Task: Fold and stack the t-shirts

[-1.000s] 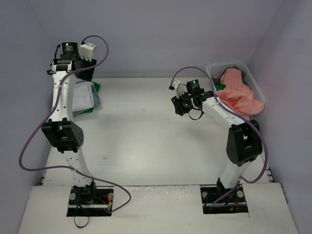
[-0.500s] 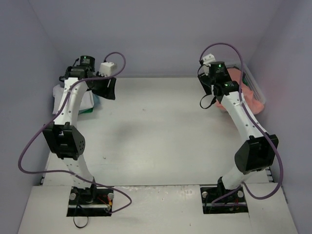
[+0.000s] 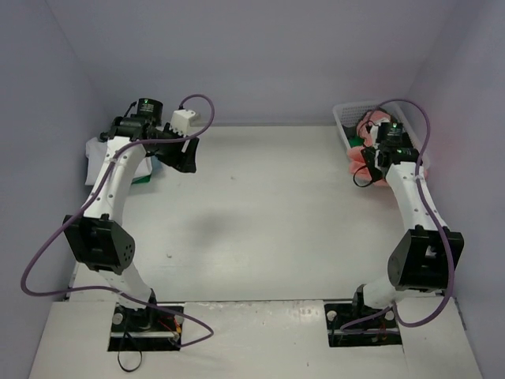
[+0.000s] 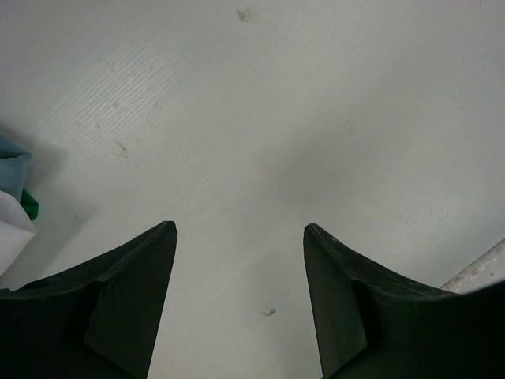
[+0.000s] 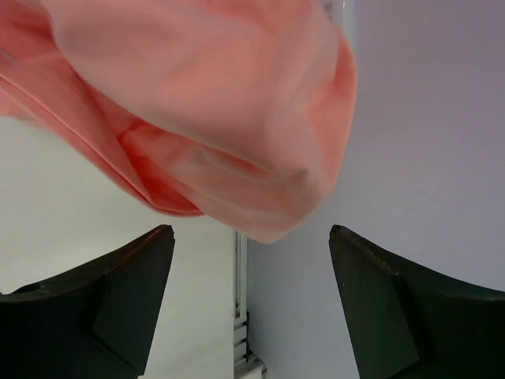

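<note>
Salmon t-shirt [image 5: 197, 118] is heaped in basket [image 3: 341, 117], far right; other t-shirts [image 3: 93, 154] are piled at left edge of table [image 3: 260, 205]. Right end effector [image 5: 251, 230] and left end effector [image 4: 239, 227] are spread, nothing pinched. Risk: basket may be dragged if mesh is caught with cloth.

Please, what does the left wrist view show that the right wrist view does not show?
Only the left wrist view: a wide bare stretch of table and, at its left edge, a corner of light blue, white and green t-shirts. Only the right wrist view: the salmon pink t-shirt close ahead, and the wall. Both: an open gripper gripping nothing, the left gripper and the right gripper.
</note>
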{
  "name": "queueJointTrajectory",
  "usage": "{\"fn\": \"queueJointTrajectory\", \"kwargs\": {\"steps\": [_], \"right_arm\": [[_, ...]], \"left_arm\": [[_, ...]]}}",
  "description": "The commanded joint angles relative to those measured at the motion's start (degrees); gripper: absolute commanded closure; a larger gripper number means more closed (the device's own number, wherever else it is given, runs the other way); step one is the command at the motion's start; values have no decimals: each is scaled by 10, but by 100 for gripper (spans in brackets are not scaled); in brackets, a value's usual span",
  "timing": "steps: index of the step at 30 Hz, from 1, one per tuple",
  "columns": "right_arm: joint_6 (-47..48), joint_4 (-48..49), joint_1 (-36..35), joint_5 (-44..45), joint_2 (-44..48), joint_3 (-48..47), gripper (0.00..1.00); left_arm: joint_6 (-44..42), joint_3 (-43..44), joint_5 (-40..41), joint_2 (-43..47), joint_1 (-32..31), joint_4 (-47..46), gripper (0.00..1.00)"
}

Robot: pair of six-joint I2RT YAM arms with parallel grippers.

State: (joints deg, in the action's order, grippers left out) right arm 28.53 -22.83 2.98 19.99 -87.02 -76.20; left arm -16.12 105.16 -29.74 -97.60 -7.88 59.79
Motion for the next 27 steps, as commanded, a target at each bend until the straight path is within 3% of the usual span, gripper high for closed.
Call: {"fn": "queueJointTrajectory", "kwargs": {"steps": [1,6,20,21,24,25,27], "right_arm": [[20,5,20,-23,38,14,23],[13,6,58,-76,31,14,28],[-20,52,78,-166,-25,-26,29],[-21,56,78,-173,-29,-31,33],[-28,59,79,-180,-55,-44,89],[-29,60,79,-181,-67,-47,100],[-30,63,80,-187,-75,-47,100]], "left_arm": [[-9,1,5,29,2,-23,40],[-8,-12,13,38,2,-36,39],[-8,-27,35,44,2,-49,39],[-9,-31,42,45,2,-55,39],[-9,-47,53,49,3,-65,39],[-10,-50,56,51,3,-66,39],[-10,-54,57,53,3,-69,39]]}}
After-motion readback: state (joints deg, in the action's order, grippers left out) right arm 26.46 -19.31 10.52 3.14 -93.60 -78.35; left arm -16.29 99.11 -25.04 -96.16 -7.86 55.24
